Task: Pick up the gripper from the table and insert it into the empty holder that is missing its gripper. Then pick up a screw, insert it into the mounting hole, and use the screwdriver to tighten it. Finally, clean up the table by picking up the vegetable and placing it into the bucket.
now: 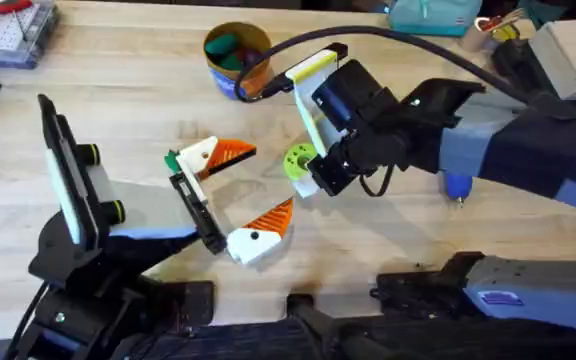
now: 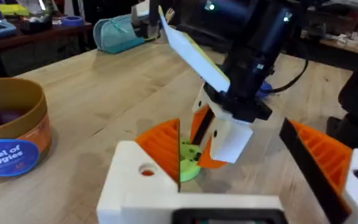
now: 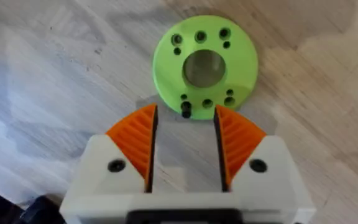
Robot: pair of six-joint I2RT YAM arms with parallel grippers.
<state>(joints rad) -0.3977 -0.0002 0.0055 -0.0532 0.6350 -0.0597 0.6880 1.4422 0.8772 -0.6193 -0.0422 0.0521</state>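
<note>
Over the tabletop, right pincer hovers, fingers apart, straddling the green disc edge to grasp it.

Right pincer open above green disc, gap unobstructed; left pincer crowds near side.

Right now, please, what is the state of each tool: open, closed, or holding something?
Left tool: open, holding nothing.
Right tool: open, holding nothing, just above the green disc.
</note>
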